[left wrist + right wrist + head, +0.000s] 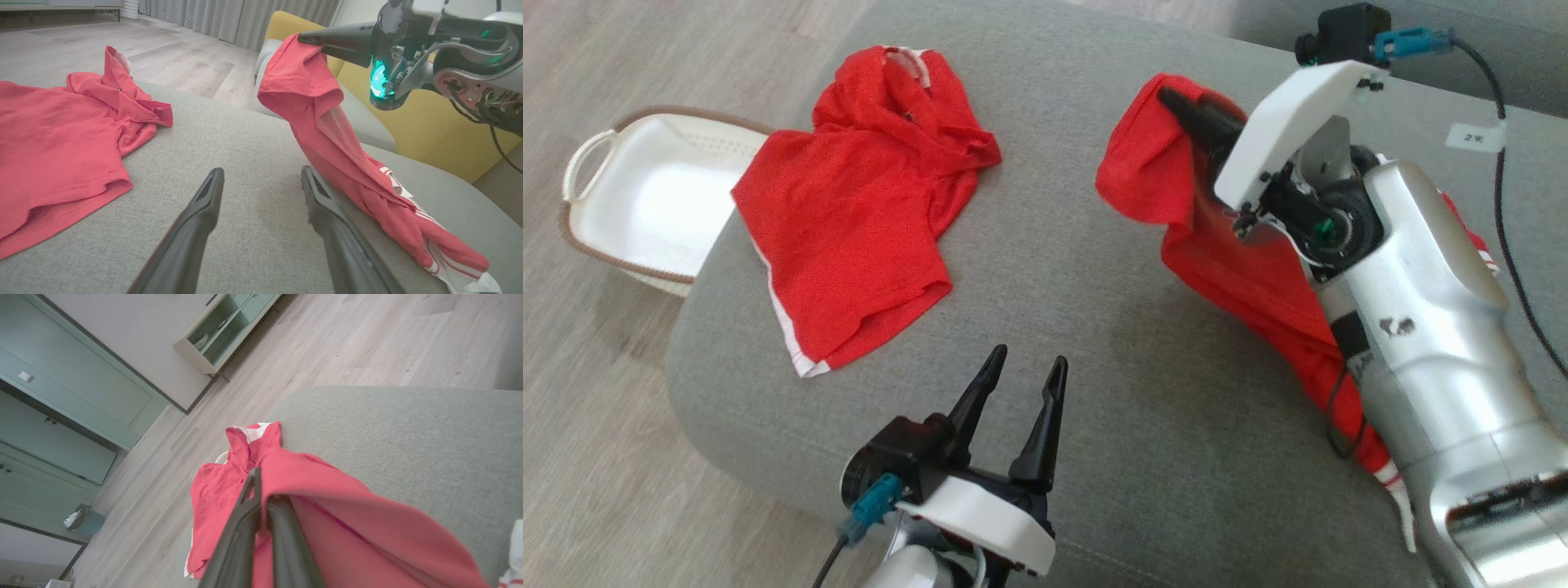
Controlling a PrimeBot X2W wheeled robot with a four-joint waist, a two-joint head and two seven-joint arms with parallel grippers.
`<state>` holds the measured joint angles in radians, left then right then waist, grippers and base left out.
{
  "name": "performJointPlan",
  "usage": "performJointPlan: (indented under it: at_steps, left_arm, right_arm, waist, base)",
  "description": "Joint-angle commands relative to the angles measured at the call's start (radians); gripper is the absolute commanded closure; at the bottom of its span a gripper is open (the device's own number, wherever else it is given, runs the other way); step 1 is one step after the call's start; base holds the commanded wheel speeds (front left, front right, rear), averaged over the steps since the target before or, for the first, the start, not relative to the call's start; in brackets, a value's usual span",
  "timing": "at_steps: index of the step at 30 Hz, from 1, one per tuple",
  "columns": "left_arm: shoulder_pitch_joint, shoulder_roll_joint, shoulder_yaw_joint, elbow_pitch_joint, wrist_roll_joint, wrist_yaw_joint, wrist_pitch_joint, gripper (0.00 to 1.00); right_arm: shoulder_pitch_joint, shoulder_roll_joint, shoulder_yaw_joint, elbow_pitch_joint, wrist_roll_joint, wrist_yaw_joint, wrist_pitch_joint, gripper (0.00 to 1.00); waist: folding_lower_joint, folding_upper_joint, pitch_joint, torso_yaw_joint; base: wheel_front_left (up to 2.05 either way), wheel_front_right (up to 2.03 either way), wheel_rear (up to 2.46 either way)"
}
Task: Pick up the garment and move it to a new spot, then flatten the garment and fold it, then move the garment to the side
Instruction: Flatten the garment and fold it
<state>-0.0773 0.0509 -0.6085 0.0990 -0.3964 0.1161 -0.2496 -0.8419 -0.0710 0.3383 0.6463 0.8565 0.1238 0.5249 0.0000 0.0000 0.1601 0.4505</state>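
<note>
**Red garment [1233, 278] held up by one edge at the right of the head view, its lower end trailing on the grey cushion [1086, 343].**

The cloth looks light, soft and limp. It hangs in folds from the pinch and sags down to a white-striped hem at the lower right, so it will probably drape, swing and bunch rather than keep any shape. A hold on a doubled edge or the hem should slip less than a hold on a single layer. The right gripper [1170, 98], upper right of centre, is clenched on the garment's top edge. The left gripper [1027, 359], at bottom centre, has its fingers spread over bare cushion and grasps nothing. A second red garment [849, 220] lies crumpled at the upper left, beside a white basket [654, 188] on the floor at the far left.
</note>
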Motion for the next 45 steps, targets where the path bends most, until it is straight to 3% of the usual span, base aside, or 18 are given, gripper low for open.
performJointPlan:
  at_steps: [1,4,7,14,20,30,36,45]
  left_arm:
    - [-0.045,-0.001,0.02,-0.032,-0.005,0.007,-0.012,0.0]
    - [-0.046,-0.001,0.01,-0.032,-0.011,0.015,-0.012,0.0]
    - [-0.042,-0.001,0.029,-0.031,-0.005,0.025,-0.012,0.0]
    - [-0.039,-0.001,0.085,-0.031,0.021,0.024,-0.012,0.0]
    - [-0.029,-0.001,0.145,-0.028,0.048,0.017,-0.012,0.0]
    - [0.001,-0.001,0.21,-0.02,0.086,0.0,-0.012,0.0]
    - [0.005,-0.001,0.23,-0.005,0.102,-0.016,-0.012,0.0]
    - [0.01,-0.001,0.231,0.022,0.109,-0.023,-0.012,0.0]
  right_arm:
    - [-0.063,0.021,0.022,-0.003,-0.014,0.007,-0.04,0.0]
    - [-0.098,0.021,0.061,0.083,-0.033,0.007,-0.116,0.0]
    - [-0.106,0.021,0.126,0.123,-0.108,0.007,-0.191,0.0]
    - [-0.065,0.0,0.101,0.109,-0.265,0.007,-0.322,0.0]
    - [0.071,-0.06,-0.025,0.02,-0.48,0.007,-0.504,0.0]
    - [0.463,-0.036,-0.274,-0.245,-0.812,0.007,-0.669,0.0]
    - [0.64,-0.006,-0.309,-0.342,-0.894,0.007,-0.747,0.0]
    - [0.765,0.018,-0.334,-0.36,-0.886,0.007,-0.782,0.0]
  waist:
    - [0.0,0.0,-0.001,0.012]
    - [0.0,0.0,-0.005,0.009]
    - [0.0,0.0,-0.012,-0.037]
    - [0.0,0.0,-0.013,-0.143]
    - [0.0,0.0,-0.028,-0.25]
    - [0.0,0.0,-0.055,-0.371]
    - [0.0,0.0,-0.057,-0.41]
    - [0.0,0.0,-0.079,-0.426]
  base:
    - [0.0,0.0,0.0]
    - [0.0,0.0,0.0]
    - [0.0,0.0,0.0]
    - [0.0,0.0,0.0]
    - [0.0,0.0,0.0]
    - [0.0,0.0,0.0]
    - [0.0,0.0,0.0]
    - [0.0,0.0,0.0]
